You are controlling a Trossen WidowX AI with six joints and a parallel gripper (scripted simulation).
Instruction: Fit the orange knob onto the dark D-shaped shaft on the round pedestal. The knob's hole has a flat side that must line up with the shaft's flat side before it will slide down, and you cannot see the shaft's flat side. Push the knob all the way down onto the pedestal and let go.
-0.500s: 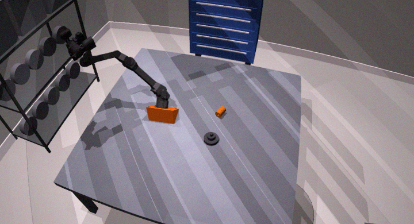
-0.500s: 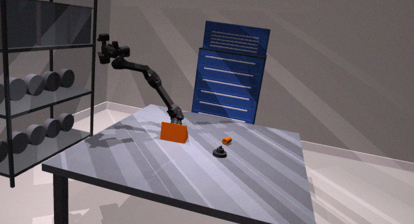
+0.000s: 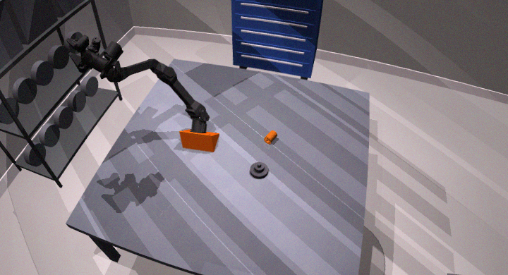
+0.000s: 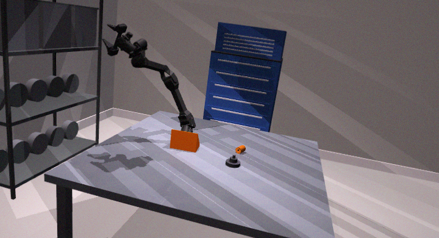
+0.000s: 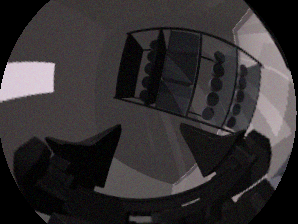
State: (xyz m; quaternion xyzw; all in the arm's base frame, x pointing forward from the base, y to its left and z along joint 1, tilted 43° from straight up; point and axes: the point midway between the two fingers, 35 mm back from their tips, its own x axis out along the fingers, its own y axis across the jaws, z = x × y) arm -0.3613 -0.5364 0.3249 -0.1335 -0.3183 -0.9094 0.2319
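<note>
The orange knob (image 3: pixel 270 137) (image 4: pixel 240 149) lies on its side on the table, behind the pedestal and slightly to its right. One end, with a small dark opening, faces the front left in the exterior view. The dark round pedestal (image 3: pixel 254 172) (image 4: pixel 233 164) stands upright on the table with the short shaft (image 3: pixel 259 165) (image 4: pixel 233 156) on top; the shaft's flat side cannot be made out. My gripper (image 3: pixel 69 47) (image 4: pixel 105 32) (image 5: pixel 152 127) is wide open and empty, raised high at the left, far from knob and pedestal and pointing away from them. The wrist view shows neither of them.
An orange wedge-shaped block (image 3: pixel 198 142) (image 4: pixel 184 141) stands in front of the arm's base, left of the pedestal. A dark shelf rack (image 4: pixel 99 67) (image 5: pixel 195 75) with round grey items stands beyond the table's left side. A blue drawer cabinet (image 3: pixel 274 24) (image 4: pixel 241 88) stands behind the table.
</note>
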